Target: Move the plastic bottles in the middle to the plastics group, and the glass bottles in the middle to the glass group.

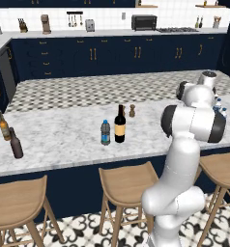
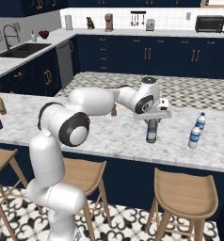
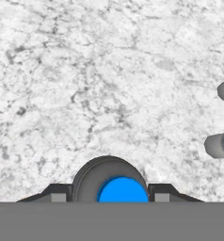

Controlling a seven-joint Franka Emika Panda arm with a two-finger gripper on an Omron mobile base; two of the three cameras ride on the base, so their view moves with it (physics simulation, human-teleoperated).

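- Pincer [image 2: 152, 123] clamped on a grey-tinted water bottle [image 2: 151, 132], upright, long axis vertical, blue cap up, on or just above the marble surface [image 2: 109, 136].
- Whitish water bottles [image 2: 197, 129] standing upright at 3 o'clock of it, well apart.
- Second grey-tinted bottle [image 1: 105, 132] upright, just at 9 o'clock of the wine bottle [image 1: 120, 124], neck pointing up.
- Two brown bottles [image 1: 9, 135] upright near the surface's left end.

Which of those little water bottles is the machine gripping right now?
The grey-tinted water bottle under the gripper, its jaws shut on it. The other grey-tinted bottle stands beside the wine bottle; the two whitish bottles stand apart, untouched.
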